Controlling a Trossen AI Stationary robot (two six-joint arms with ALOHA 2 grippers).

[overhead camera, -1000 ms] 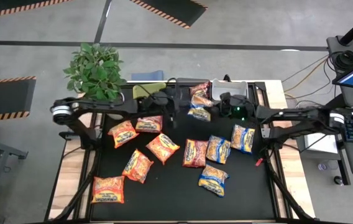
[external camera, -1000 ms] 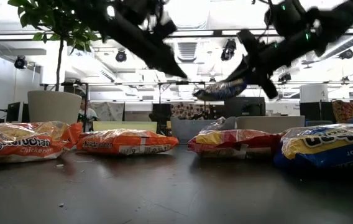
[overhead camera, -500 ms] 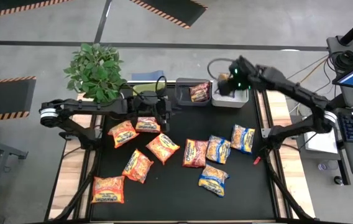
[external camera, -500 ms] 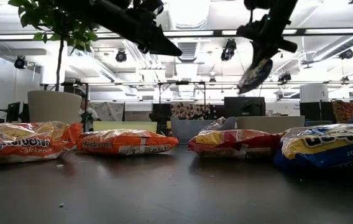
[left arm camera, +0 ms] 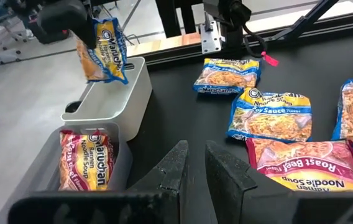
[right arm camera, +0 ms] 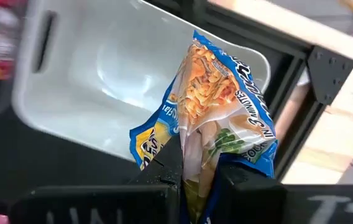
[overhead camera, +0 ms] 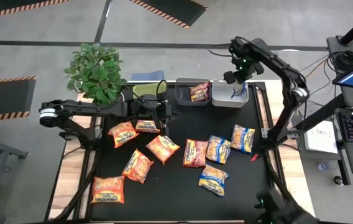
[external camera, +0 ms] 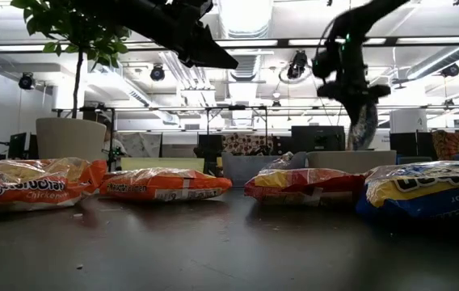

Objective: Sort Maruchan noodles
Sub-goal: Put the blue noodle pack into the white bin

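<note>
My right gripper (overhead camera: pixel 234 79) is above the white bin (overhead camera: pixel 223 100) at the table's far edge, shut on a blue-and-yellow noodle packet (right arm camera: pixel 220 112) that hangs over the bin's opening (left arm camera: pixel 104 50). My left gripper (left arm camera: pixel 196 163) is slightly open and empty, above the table beside an orange packet (overhead camera: pixel 147 125). One red-pink packet (overhead camera: pixel 199 92) lies in the dark bin (overhead camera: pixel 183 94). Several orange packets (overhead camera: pixel 137 165), a red-pink one (overhead camera: pixel 195 153) and three blue-and-yellow ones (overhead camera: pixel 218 149) lie flat on the black table. My right gripper pinches the blue-and-yellow packet by its upper end seam (right arm camera: pixel 199 163) between the two fingers, coming from above and pointing down. The packet hangs upright below the fingers (external camera: pixel 364 121), lifted clear, its lower end over the white bin.
A green bin (overhead camera: pixel 144 91) stands to the left of the dark bin, and a potted plant (overhead camera: pixel 96 71) is at the far left corner. Wooden strips (overhead camera: pixel 71 180) border the black mat on both sides. The near middle of the mat (overhead camera: pixel 170 193) holds no packets.
My right gripper has carried the blue-and-yellow packet up and toward the far right, from over the table's far middle to above the white bin; the packet now hangs upright. My left gripper has drawn back a little from the dark bin toward the table's left.
</note>
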